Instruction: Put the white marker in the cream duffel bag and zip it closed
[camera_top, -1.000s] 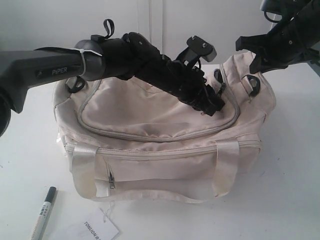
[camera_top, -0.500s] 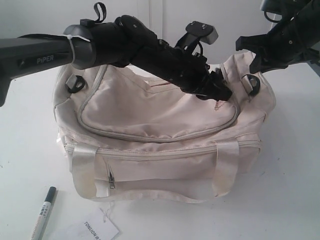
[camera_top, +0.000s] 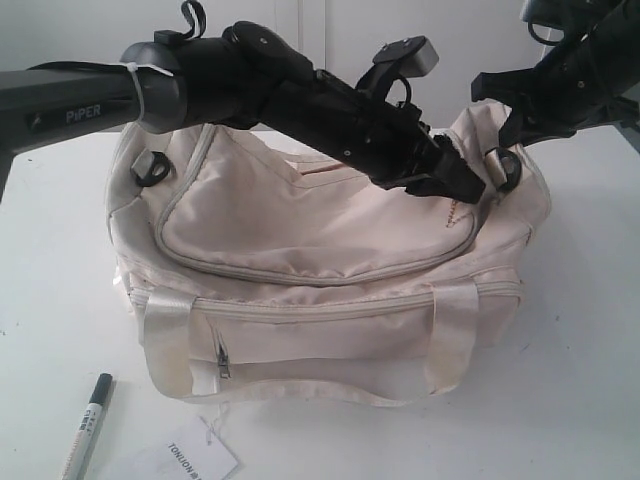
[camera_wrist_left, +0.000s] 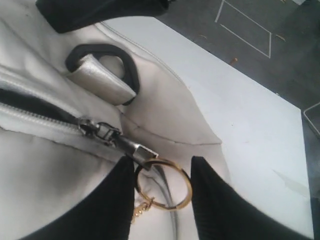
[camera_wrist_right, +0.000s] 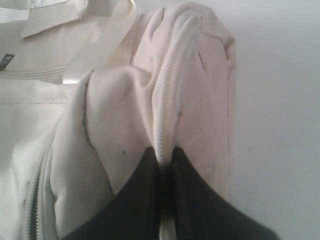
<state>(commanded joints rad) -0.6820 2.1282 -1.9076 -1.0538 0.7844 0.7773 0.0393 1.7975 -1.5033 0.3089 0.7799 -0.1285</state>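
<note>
Nearest to the camera, the white marker (camera_top: 88, 425) is seen lying on the white table (camera_top: 580, 380), at the front left, with its dark cap pointed away from the viewer. It is outside the bag and is touched by no gripper. Just beside it, to the right, a white paper tag (camera_top: 200, 458) with dark print is laid flat.

Behind these, the cream duffel bag (camera_top: 300, 250) is placed in the middle of the table. Two shiny straps (camera_top: 165, 340) are sewn on its front side, and a small pocket zip (camera_top: 221, 358) is seen near the left strap.

Over the top of the bag, the left arm is stretched across to the bag's right end, where the left gripper (camera_top: 462, 188) is lowered to the curved top zip. In the left wrist view, the gold ring pull (camera_wrist_left: 189, 185) is caught between the two black fingers (camera_wrist_left: 115, 200), which are set apart only by the width of the ring and touch its edges. The slider (camera_wrist_left: 97, 131) is drawn taut toward the ring, and a dark gap (the zip is parted there) is visible behind it. A black end ring (camera_wrist_left: 131, 75) is found close by.

Farthest back, at the right end, the right gripper (camera_wrist_right: 164, 152) is pressed together on a fold of the bag's cloth, along the zip seam.
</note>
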